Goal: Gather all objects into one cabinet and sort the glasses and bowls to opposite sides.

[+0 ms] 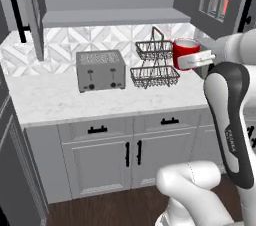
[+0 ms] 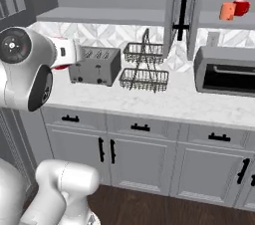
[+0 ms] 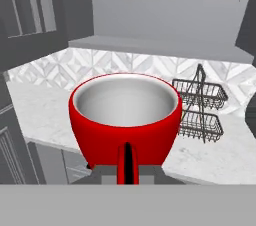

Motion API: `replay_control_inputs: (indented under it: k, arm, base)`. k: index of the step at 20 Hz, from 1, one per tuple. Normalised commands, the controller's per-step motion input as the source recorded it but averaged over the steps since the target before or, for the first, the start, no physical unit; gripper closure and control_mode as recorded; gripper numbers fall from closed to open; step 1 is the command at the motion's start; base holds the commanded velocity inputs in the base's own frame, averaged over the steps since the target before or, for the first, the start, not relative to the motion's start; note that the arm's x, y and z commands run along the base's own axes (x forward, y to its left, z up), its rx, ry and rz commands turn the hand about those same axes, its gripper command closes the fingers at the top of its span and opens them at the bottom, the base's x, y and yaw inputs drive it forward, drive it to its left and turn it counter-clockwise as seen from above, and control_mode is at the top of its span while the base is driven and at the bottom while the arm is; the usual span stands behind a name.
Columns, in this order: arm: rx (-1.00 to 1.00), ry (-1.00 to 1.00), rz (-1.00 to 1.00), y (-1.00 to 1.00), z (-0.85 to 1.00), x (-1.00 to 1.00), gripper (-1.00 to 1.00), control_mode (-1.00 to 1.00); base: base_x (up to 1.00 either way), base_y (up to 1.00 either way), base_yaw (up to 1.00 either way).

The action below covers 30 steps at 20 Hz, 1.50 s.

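My gripper is shut on the handle of a glossy red mug with a white inside, held upright in the air. From the left base view the mug hangs above the counter beside the wire rack, with the gripper at its side. Ahead is the open grey cabinet, its plain shelf bare. A second red mug and a pale orange cup stand together on the shelf of the cabinet further right. The bowls are out of view.
On the marble counter stand a grey toaster and a two-tier wire basket rack. A toaster oven sits to the right. Cabinet doors with black bar handles stand open beside the shelves.
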Motion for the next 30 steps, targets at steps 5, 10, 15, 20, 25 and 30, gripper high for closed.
replay_control_inputs:
  k: [5,10,15,20,25,30]
  arm:
    - [0.0,0.0,0.0,0.0,0.0,0.0,1.0,1.0]
    - [0.0,0.0,0.0,0.0,0.0,0.0,1.0,1.0]
    - [0.0,0.0,0.0,0.0,0.0,0.0,1.0,1.0]
    - [0.0,0.0,0.0,0.0,0.0,0.0,1.0,1.0]
    - [0.0,0.0,0.0,0.0,0.0,0.0,1.0,1.0]
    - [0.0,0.0,0.0,0.0,0.0,0.0,1.0,1.0]
  base:
    - [-0.59,-1.0,-0.01]
    - [-0.4,-1.0,-0.01]
    - [0.13,-0.99,0.0]
    - [0.8,-0.58,0.0]
    - [0.98,-0.11,0.0]
    - [0.69,-0.15,-0.01]
